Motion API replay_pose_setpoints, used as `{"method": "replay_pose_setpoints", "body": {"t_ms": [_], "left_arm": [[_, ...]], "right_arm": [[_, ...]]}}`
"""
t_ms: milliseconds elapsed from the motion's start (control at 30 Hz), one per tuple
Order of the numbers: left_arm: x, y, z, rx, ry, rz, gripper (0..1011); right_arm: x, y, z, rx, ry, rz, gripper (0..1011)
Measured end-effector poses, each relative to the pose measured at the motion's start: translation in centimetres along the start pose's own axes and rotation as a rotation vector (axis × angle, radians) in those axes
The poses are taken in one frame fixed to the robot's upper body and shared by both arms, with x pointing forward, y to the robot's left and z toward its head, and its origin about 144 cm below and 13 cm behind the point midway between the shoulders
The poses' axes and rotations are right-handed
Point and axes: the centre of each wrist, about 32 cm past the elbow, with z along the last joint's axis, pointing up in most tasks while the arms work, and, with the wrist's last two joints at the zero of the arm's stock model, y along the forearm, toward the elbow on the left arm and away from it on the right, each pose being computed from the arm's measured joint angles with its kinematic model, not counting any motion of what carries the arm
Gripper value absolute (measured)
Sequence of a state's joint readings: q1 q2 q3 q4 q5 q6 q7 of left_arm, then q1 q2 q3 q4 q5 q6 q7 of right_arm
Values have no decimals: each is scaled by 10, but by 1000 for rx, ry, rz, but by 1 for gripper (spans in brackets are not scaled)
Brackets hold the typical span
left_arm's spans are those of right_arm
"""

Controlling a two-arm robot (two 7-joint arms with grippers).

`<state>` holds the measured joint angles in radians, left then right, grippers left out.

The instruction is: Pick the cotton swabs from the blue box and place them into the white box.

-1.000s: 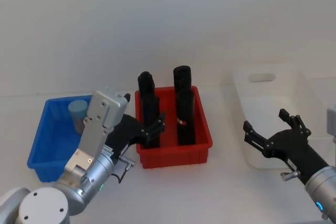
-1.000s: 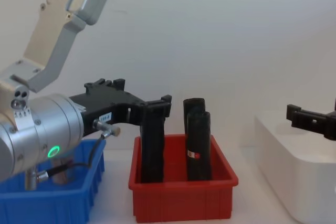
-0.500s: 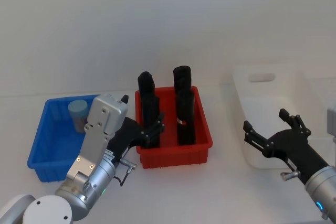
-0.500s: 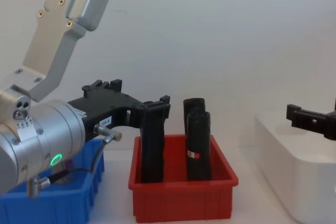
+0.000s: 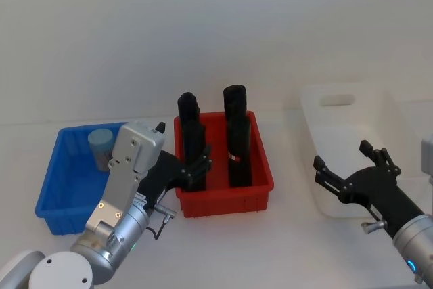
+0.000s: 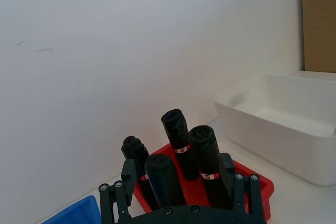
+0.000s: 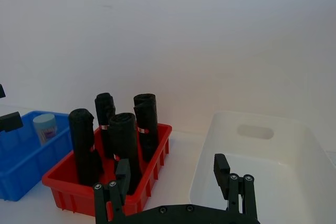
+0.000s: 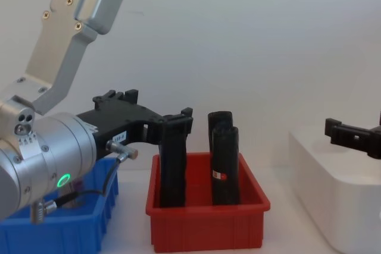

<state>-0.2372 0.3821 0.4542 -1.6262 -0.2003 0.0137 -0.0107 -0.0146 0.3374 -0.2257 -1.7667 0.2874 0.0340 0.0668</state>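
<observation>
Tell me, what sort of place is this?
Probably a robot test bench or lab: a plain white table holds a blue bin, a red bin and a white tub, and the robot's left arm and right arm reach in, jaws open.

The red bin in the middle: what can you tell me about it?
The red bin is a shallow, open-topped tray, plastic by its look, sitting flat on the white table between the blue box and the white box, touching neither. Four tall black rolls stand upright in it, some with a small red-and-white band. The left claw, open, hangs by its left side near one roll; contact cannot be told.
</observation>
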Motion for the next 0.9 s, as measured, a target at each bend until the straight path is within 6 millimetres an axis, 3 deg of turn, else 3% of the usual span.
{"method": "replay_pose_setpoints", "body": {"t_ms": [500,900], "left_arm": [[0,0,0,0,0,0,1004],[0,0,0,0,0,0,1004]], "right_arm": [[2,2,0,-1,-2,7,1002],[19,30,-7,-26,-3,75,1002]]}}
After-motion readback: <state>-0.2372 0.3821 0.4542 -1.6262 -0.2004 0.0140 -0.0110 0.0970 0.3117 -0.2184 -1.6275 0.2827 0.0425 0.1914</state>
